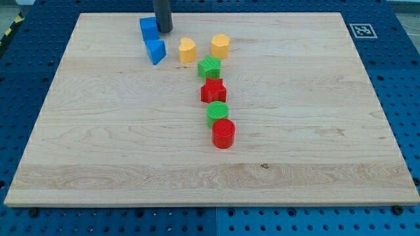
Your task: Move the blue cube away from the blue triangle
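Note:
The blue cube (149, 28) sits near the view's top left of the wooden board (98, 131). The blue triangle (156, 51) lies just below it, touching or nearly touching. My tip (163, 31) stands right beside the cube's right side, above the triangle. The rod rises out of the view's top.
Two yellow blocks, a heart-like one (188, 50) and another (220, 46), lie right of the triangle. Below them runs a column: green star (209, 67), red star (213, 90), green cylinder (218, 112), red cylinder (223, 134). Blue pegboard (26, 78) surrounds the board.

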You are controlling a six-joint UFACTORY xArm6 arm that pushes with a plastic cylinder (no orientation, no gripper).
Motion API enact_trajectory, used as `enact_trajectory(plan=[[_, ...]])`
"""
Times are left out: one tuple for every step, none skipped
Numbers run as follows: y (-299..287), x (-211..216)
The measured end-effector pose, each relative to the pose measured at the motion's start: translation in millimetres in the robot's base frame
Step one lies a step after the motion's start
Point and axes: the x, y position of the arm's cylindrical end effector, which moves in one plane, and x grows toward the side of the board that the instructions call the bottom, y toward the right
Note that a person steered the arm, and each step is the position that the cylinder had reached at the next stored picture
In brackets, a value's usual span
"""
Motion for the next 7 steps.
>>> enact_trajectory(plan=[[-19.4, 1.7], [-30.8, 10.2], [-15.0, 13.5], [-20.2, 40.0], [-31.6, 42.3], [-31.8, 25.0], [-46.7, 20.6]])
